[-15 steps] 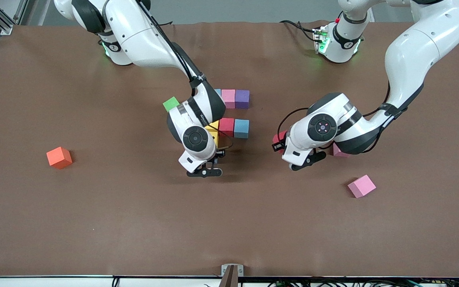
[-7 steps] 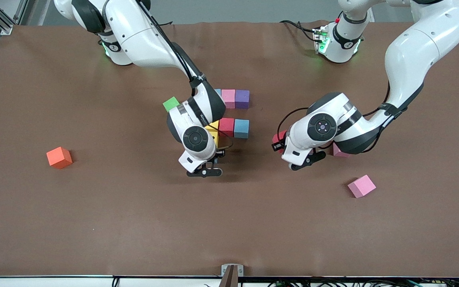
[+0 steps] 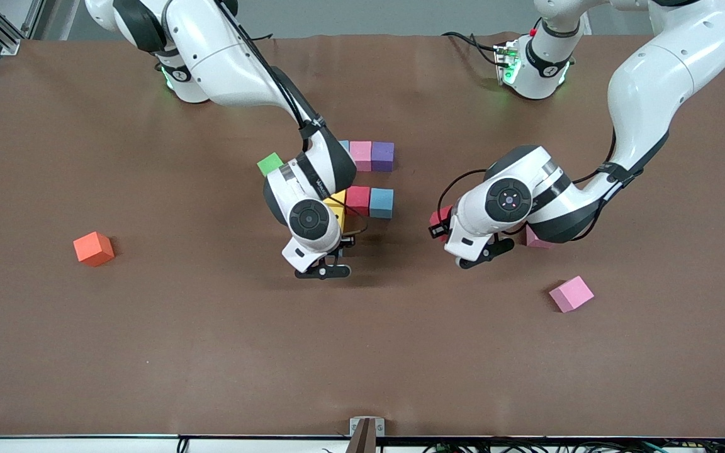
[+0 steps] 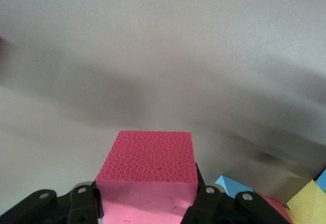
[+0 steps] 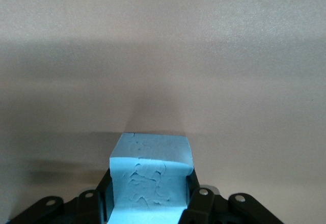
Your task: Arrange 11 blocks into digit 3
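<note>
Two grippers each squeeze one block above the table, the left gripper (image 4: pixel 147 208) a red block (image 4: pixel 150 168) and the right gripper (image 5: pixel 147 208) a light blue block (image 5: pixel 150 168), ready to join the half-built number (image 3: pixel 369 182) in the middle.

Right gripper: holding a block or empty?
Holding one. In the right wrist view the right gripper is shut on a light blue block, a finger pressed against each side, above the bare table.
</note>
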Motion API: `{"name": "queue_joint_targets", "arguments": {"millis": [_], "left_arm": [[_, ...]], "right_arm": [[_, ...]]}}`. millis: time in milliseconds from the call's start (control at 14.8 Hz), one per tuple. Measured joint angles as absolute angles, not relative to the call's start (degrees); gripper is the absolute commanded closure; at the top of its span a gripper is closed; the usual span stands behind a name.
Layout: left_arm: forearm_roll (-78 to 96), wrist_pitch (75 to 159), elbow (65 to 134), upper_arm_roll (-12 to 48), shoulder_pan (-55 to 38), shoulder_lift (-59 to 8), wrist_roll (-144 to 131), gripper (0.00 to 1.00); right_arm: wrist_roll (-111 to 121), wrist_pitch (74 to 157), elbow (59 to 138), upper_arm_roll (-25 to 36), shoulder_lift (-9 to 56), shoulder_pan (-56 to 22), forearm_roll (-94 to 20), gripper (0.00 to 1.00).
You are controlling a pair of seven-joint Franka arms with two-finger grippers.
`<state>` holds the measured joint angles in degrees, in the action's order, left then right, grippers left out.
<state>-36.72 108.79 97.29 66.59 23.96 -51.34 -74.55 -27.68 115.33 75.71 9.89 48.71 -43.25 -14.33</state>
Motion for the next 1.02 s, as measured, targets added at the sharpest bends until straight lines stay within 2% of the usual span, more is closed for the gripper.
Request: {"name": "queue_joint_targets", "arguments": {"millis": [1015], "left_arm": [[-36.7, 108.7, 97.3, 66.6, 24.1, -51.3, -74.6, 0.78]], "right_arm": [[-25.8, 115.4, 75.7, 9.9, 48.7, -43.3, -13.7, 0.62]]}}
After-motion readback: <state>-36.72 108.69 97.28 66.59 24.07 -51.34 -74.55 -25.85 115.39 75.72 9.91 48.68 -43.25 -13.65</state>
